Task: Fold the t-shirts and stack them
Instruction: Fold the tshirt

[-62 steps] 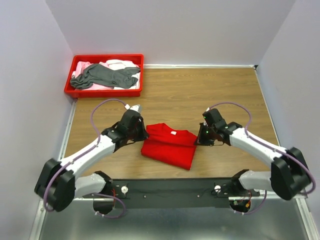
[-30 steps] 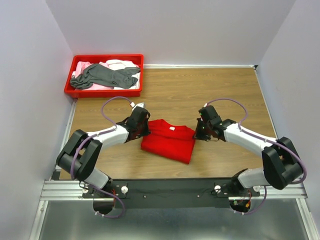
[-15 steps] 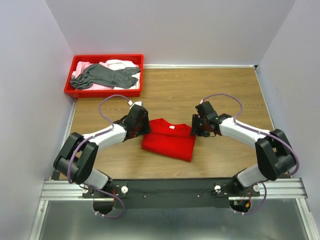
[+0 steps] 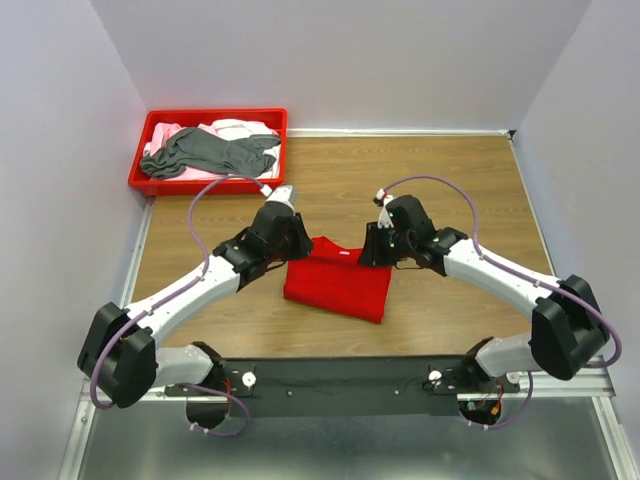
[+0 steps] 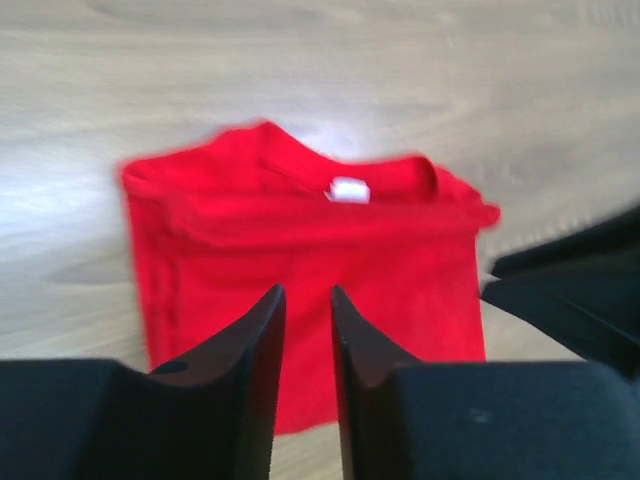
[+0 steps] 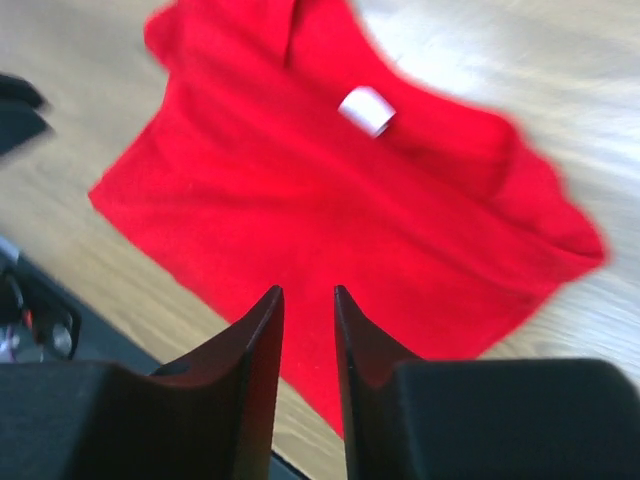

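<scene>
Wood-grain tabletop [image 4: 430,170], pale lilac walls [image 4: 350,60] — folded red t-shirt [image 4: 335,285], red tray [image 4: 205,185] far-left

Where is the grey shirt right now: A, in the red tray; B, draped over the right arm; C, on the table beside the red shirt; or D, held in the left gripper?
A: the grey shirt lies across the pink shirts inside the tray at the table's far left corner, away from both arms.
</scene>
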You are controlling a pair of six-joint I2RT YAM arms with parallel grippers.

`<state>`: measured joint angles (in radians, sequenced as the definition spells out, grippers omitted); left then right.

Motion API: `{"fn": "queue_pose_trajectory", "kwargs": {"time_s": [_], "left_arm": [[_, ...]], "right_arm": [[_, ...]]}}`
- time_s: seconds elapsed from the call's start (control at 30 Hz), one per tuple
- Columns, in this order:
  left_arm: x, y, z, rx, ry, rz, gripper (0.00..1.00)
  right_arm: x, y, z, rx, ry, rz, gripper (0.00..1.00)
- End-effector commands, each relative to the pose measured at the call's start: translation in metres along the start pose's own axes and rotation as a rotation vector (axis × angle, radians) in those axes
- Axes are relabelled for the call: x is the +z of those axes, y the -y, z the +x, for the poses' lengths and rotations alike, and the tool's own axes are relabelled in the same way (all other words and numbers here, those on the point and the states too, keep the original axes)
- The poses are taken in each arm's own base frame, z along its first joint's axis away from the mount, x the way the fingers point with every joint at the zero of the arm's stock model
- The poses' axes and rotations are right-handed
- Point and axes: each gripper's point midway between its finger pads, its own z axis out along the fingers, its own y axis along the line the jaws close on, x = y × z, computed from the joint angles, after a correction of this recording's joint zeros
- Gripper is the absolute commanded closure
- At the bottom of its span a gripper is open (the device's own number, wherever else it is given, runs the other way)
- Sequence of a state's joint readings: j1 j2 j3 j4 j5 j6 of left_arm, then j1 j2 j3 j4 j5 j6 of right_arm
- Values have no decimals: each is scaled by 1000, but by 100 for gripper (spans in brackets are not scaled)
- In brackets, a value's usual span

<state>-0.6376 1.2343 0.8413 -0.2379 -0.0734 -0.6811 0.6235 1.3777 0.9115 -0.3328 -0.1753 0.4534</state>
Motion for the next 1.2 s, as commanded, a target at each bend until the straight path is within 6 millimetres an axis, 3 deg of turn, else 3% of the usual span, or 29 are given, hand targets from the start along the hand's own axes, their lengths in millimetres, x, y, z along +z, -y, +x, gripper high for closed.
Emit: {"fn": "queue_pose_trajectory", "kwargs": {"time_s": [0.0,0.1,0.23,0.27,0.37,0.47,0.53,0.63,0.7,0.77,0.83,0.9,0.97,1.0,1.03,1.07,1.1,1.13,1.17], "left_arm": [[9,12,47,21,-145,110,69],[29,-1,56,42,-171,53,73],[59,-11,50,30,-195,33,77],[71,-18,46,6,-201,25,78],[91,-25,33,-9,-185,9,78],[117,-44,36,-50,-216,-13,78],[124,-52,30,-75,-216,-10,78],[128,-47,19,-75,-210,19,76],[120,-36,5,-66,-180,52,73],[102,-21,-9,-62,-143,107,67],[85,-13,-14,-67,-123,140,64],[67,-1,-32,-46,-16,206,64],[58,0,-30,-67,9,231,61],[59,-4,-34,-74,30,233,63],[67,-7,-33,-96,44,241,67],[66,-4,-41,-104,68,261,69],[79,-10,-31,-122,39,259,70],[83,-5,-30,-126,30,310,71],[99,-10,-20,-138,-14,306,71]], "right_arm": [[14,-18,29,-22,-92,-160,70],[25,-6,35,-32,-106,-123,71],[38,15,35,-34,-131,-86,71],[43,29,32,-8,-134,-64,72],[51,47,24,36,-134,-61,72],[64,65,5,108,-99,-85,72],[71,78,-5,168,-93,-102,72],[71,86,-21,232,-72,-117,73],[61,78,-38,233,-29,-140,73],[45,67,-51,232,18,-162,72],[33,56,-56,229,39,-201,71],[21,45,-56,229,65,-259,70],[17,38,-61,216,114,-307,69],[19,42,-49,235,99,-323,69],[20,43,-53,247,129,-343,69],[23,48,-44,287,103,-340,69],[26,50,-49,285,139,-371,69],[30,60,-35,379,105,-402,70],[31,62,-42,370,154,-445,70]]}}
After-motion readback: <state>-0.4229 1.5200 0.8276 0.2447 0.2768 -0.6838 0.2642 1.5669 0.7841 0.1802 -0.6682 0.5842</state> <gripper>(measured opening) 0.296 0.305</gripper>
